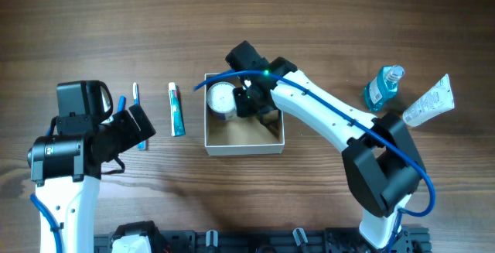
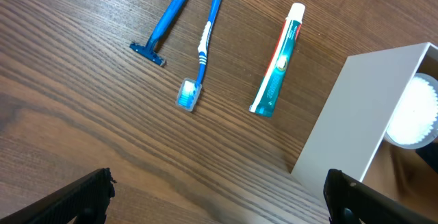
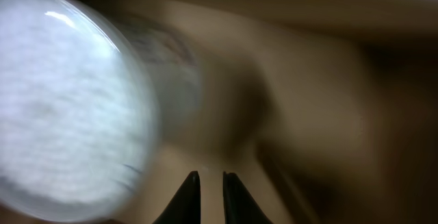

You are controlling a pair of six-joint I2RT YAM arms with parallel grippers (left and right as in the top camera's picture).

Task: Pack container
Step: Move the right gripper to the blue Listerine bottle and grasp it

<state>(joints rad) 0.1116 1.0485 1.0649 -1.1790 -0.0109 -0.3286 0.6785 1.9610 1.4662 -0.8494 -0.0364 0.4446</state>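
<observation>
The container (image 1: 244, 149) is a square, shallow white-walled box with a tan inside, at the table's middle. A small round white jar (image 1: 222, 98) lies in its far left corner. My right gripper (image 1: 249, 102) reaches down into the container just right of the jar. In the right wrist view its fingers (image 3: 211, 183) are nearly together with nothing between them, and the jar (image 3: 68, 101) is a blur to their left. My left gripper (image 1: 143, 125) hovers left of the container, and in the left wrist view its fingers (image 2: 219, 196) are wide open and empty.
A toothpaste tube (image 1: 176, 108), a blue toothbrush (image 2: 204, 46) and a blue razor (image 2: 164, 22) lie left of the container wall (image 2: 356, 114). A blue bottle (image 1: 383, 87) and a white tube (image 1: 428, 103) lie at the right.
</observation>
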